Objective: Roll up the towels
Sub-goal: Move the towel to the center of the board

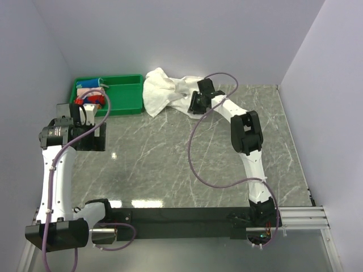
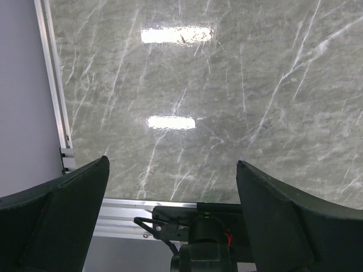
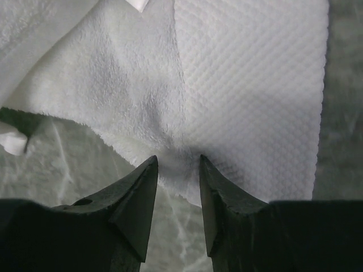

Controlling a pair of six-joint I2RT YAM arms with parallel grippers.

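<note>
I have the towel [image 1: 164,90] at the far side of the table [image 1: 170,170], bunched against the back wall and just to the right of the green bin [image 1: 126,95]. Its left end sits right at the bin's corner, though I cannot tell whether the two touch. It is crumpled, not flat, with one lobe standing up toward the wall and a longer part trailing right.

The right arm is stretched out across the marble, and the right gripper [image 1: 196,104] sits at that trailing part. On its wrist view the right gripper [image 3: 177,161] has its jaws only a narrow way apart, and the towel [image 3: 238,85] fills the frame above them — fluffy pile on the left, a waffle weave on the right. The cloth's near edge puckers into the gap between the tips. I cannot tell whether they are clamped on it or only straddling it.

The left gripper [image 2: 171,161] hangs over bare marble on the left side of the table, near the bin and well apart from the towel — jaws spread wide, nothing between them. Small coloured cloths [image 1: 91,97] lie in the bin's left end.
</note>
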